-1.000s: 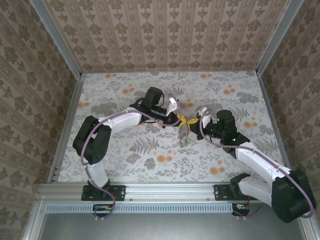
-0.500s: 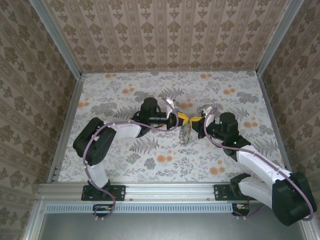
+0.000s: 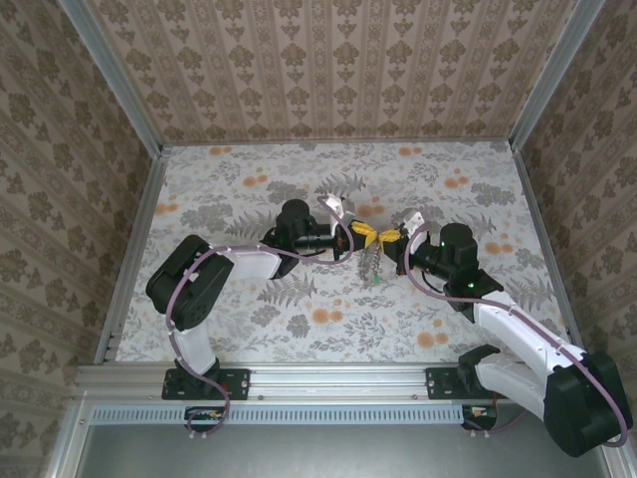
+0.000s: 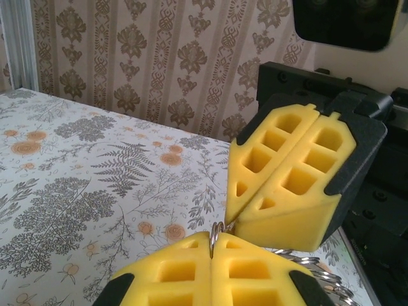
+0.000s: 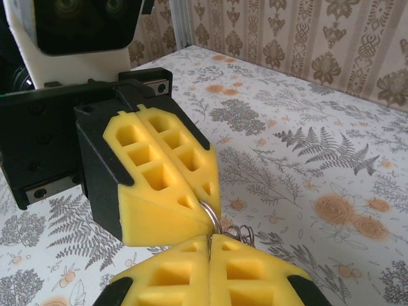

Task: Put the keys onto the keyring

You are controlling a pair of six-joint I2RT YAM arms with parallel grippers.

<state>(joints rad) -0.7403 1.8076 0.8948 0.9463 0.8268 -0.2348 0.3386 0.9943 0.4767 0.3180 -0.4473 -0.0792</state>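
Observation:
Both grippers meet tip to tip over the middle of the table. My left gripper [image 3: 358, 237] and my right gripper [image 3: 390, 239] are each shut on the keyring [image 4: 213, 237], a thin metal ring pinched between the yellow pads. In the right wrist view the keyring [image 5: 213, 218] runs from my own shut gripper [image 5: 209, 245] up into the left gripper's fingers [image 5: 159, 172]. The keys [image 3: 373, 265] hang in a small bunch below the ring, above the table. Several small wire rings [image 5: 241, 234] dangle beside it. The keys' colours are silvery grey, with a small green piece at the lower end.
The table [image 3: 299, 319] has a floral cloth and is walled with patterned panels on three sides. A metal rail [image 3: 328, 383] carries the arm bases at the near edge. Purple cables [image 3: 179, 299] run along both arms.
Both grippers have shifted slightly toward the back wall with the ring still between them. The left wrist has turned and its forearm has swung lower. The keys hang a little further right.

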